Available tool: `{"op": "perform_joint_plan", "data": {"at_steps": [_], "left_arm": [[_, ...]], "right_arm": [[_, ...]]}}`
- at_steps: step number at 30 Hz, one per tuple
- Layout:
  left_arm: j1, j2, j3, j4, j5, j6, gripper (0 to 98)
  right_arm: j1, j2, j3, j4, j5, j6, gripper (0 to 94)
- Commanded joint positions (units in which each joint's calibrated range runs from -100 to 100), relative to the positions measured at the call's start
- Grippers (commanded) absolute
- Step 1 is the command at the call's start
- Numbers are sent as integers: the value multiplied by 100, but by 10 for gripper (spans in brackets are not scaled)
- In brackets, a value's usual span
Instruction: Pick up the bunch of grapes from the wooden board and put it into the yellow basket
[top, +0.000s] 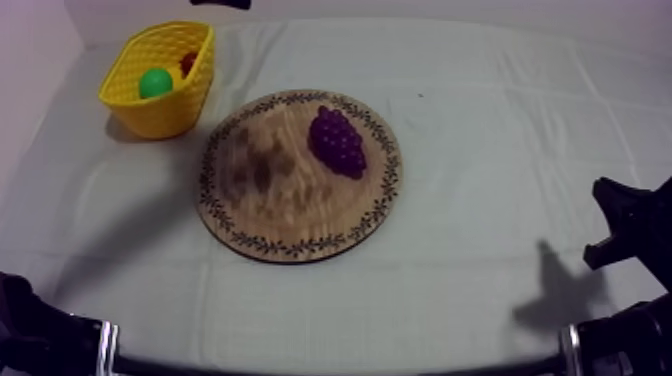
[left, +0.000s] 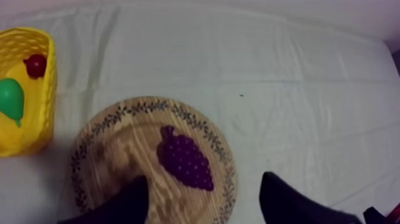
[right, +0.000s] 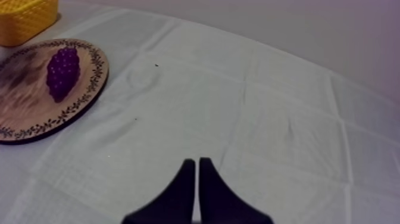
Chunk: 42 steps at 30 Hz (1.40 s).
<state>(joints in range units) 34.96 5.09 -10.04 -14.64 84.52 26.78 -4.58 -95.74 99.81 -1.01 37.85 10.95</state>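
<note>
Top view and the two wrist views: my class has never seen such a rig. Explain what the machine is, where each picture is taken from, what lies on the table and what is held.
This is a two-armed robot at a cloth-covered table. The top view looks down from above; each wrist view comes from a camera on one arm. A round wooden board with a patterned rim carries a purple bunch of grapes. Beside it, a yellow basket holds a green pear and a small red fruit. The left gripper is open, facing the board; the right gripper is shut, facing bare cloth. Nothing is held.
</note>
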Motion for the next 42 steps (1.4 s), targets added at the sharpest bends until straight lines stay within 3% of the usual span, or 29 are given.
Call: {"op": "perform_joint_plan", "data": {"at_steps": [1,5,9,23,42], "left_arm": [[-2,5,7,23,73,26,809],[-3,25,25,175,266,113,921],[-50,57,23,356,397,116,954],[-157,620,327,670,429,172,964],[-164,2464,195,1216,461,542,962]], "right_arm": [[-2,-1,-3,1,-3,2,4],[-2,-1,-3,1,-3,2,4],[-2,-1,-3,1,-3,2,4],[-2,-1,-3,1,-3,2,4],[-2,-1,-3,1,-3,2,4]]}}
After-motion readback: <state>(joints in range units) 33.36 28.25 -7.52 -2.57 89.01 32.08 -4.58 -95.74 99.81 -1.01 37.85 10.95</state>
